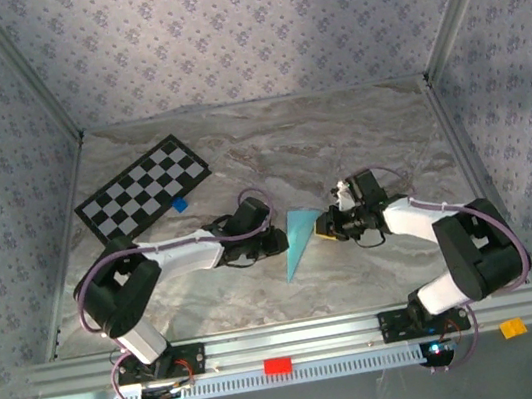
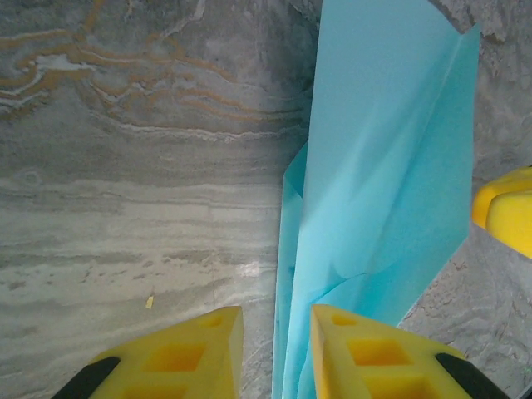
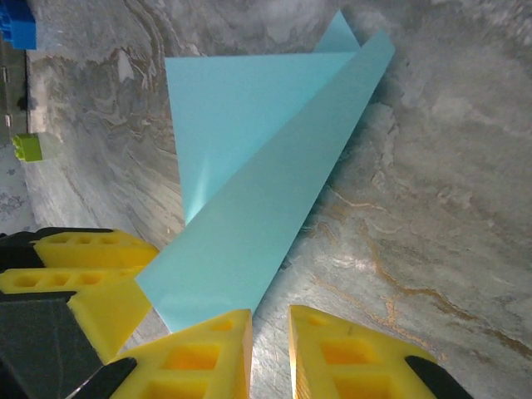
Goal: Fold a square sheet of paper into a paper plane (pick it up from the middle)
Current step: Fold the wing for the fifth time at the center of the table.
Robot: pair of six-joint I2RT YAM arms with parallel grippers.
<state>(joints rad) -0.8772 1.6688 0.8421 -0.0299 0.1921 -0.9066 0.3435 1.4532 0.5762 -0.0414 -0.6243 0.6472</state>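
Top external: marbled grey table (image 1: 288, 145), floral-papered walls (image 1: 239, 32).

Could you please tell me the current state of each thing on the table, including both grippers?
paper plane: folded into a slim dart, lying on the table, not gripped.
left gripper: jaws slightly apart, the paper's edge in the gap.
right gripper: jaws slightly apart, nothing between them.
checkerboard card: lying flat, away from both grippers.
blue block: resting by the card's edge.
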